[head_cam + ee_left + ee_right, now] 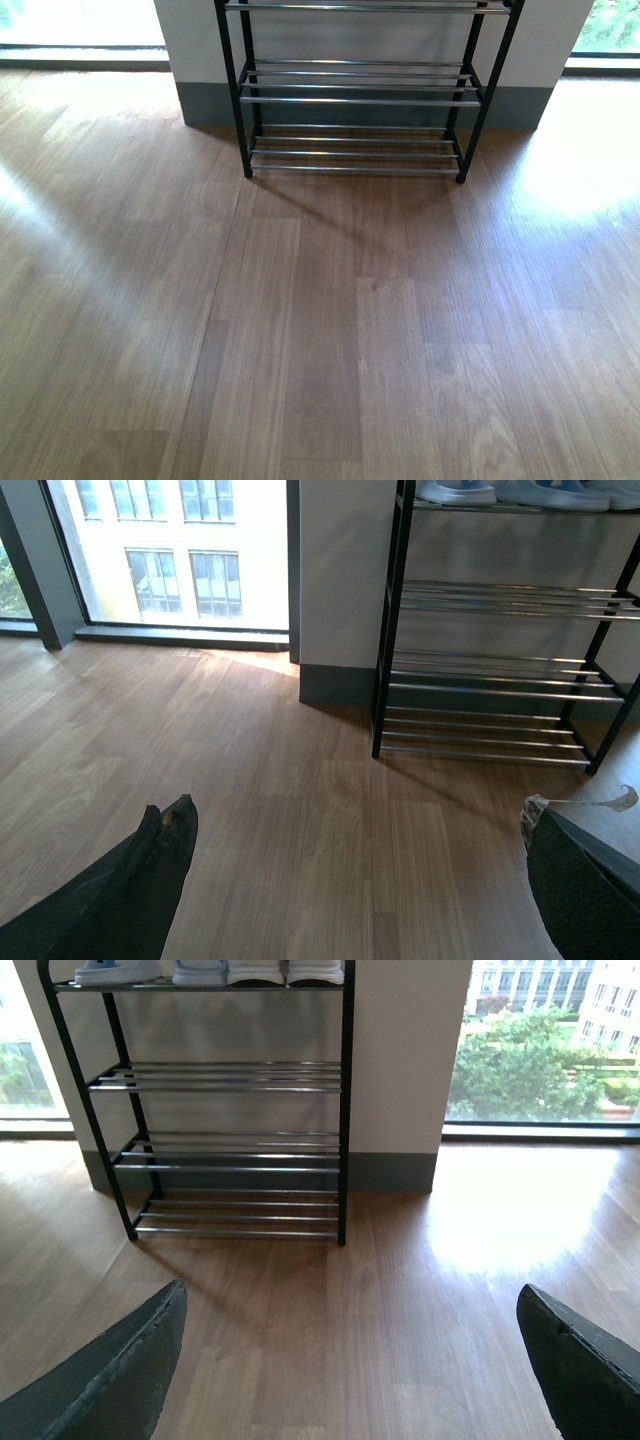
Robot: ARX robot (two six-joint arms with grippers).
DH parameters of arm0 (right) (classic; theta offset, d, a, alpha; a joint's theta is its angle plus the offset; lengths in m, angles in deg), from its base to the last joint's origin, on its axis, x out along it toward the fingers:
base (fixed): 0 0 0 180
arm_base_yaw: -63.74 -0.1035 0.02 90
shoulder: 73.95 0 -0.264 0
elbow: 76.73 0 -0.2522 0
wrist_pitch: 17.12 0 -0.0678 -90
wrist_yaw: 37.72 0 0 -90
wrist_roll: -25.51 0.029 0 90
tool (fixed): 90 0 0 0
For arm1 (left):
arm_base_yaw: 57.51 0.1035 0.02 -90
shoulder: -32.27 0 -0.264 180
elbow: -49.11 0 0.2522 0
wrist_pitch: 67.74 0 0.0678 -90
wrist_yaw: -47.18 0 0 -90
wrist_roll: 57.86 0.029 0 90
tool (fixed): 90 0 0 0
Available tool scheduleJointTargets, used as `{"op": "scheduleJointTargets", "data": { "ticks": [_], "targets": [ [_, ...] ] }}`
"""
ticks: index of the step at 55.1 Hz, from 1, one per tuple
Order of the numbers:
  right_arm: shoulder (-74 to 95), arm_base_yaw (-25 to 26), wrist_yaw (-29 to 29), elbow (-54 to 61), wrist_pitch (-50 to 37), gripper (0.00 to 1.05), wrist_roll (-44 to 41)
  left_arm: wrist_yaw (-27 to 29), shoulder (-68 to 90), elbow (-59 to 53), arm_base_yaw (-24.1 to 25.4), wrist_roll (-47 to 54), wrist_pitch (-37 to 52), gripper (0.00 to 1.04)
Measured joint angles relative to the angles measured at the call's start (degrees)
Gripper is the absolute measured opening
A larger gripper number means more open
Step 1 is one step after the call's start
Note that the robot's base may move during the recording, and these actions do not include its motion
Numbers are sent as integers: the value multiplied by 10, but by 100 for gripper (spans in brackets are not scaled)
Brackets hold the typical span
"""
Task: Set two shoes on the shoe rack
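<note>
Standing against the pale wall, the shoe rack [362, 95] sits on the wood floor [320, 340]; the front view shows only its lower chrome tiers, bare. Both of my wrist views reach the top shelf: pale blue slides [520, 492] side by side there, and white-soled sneakers [285, 971] just beside them at the rack's right end. Only the soles show, cropped by the frame edge. My left jaws [360, 880] are wide apart, holding nothing. My right jaws [350, 1360] likewise apart, holding nothing. Both hover over bare floor, well short of the rack.
</note>
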Motion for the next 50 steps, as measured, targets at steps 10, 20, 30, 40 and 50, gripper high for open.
{"op": "scheduleJointTargets", "data": {
  "ticks": [10,20,30,40,50],
  "targets": [
    [0,0,0,0,0,96,0,0,0,0,0,0,0,95],
    [0,0,-2,0,0,96,0,0,0,0,0,0,0,95],
    [0,0,-1,0,0,96,0,0,0,0,0,0,0,95],
    [0,0,-1,0,0,96,0,0,0,0,0,0,0,95],
    [0,0,1,0,0,96,0,1,0,0,0,0,0,95]
  ]
}}
